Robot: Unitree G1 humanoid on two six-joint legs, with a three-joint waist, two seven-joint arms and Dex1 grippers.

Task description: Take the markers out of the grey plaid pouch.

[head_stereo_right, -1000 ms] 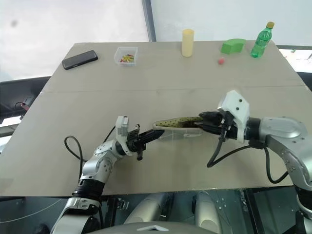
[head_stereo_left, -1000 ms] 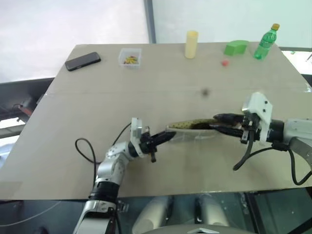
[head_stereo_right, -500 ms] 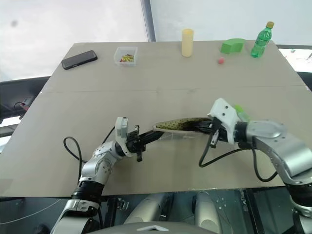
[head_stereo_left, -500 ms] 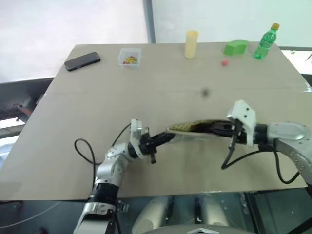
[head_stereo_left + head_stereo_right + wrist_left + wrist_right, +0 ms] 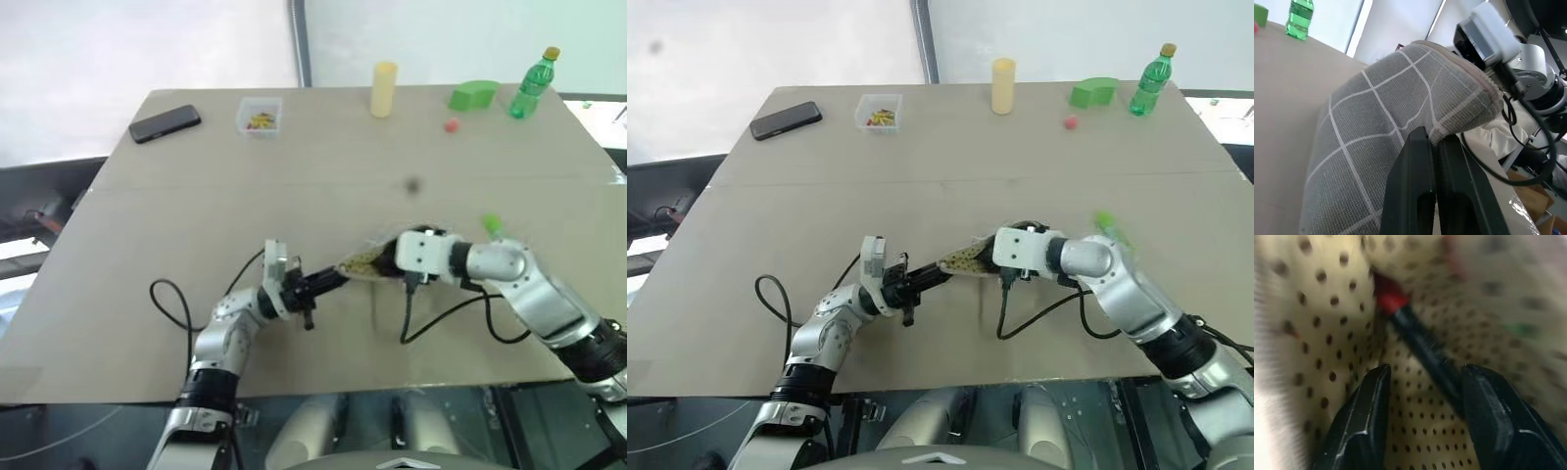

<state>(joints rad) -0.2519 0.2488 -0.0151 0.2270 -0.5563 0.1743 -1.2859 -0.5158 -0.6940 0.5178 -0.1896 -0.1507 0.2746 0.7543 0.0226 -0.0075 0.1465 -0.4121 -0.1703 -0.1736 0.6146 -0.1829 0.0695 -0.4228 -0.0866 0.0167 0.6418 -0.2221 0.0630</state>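
The grey plaid pouch [image 5: 361,262] hangs just above the table's front middle, its mouth toward my right arm. My left gripper [image 5: 1431,134] is shut on the pouch's [image 5: 1376,142] seamed edge. My right gripper [image 5: 1425,372] is inside the pouch, open, with yellowish dotted lining all around it. A dark marker with a red cap [image 5: 1415,340] lies on the lining between its two fingers [image 5: 1359,416], and I cannot tell if they touch it. A small bright green blur [image 5: 491,225] beyond my right forearm looks like the green marker's cap.
Along the far edge of the table stand a black phone [image 5: 167,122], a clear box of small coloured bits [image 5: 261,115], a yellow cylinder [image 5: 384,88], a green block [image 5: 474,95] and a green bottle [image 5: 534,83]. A small red ball [image 5: 452,125] lies near the block.
My right arm swung left and rolled over, pushing its gripper into the pouch's mouth, and its jaws opened. The green blur came into sight. The left arm stayed still.
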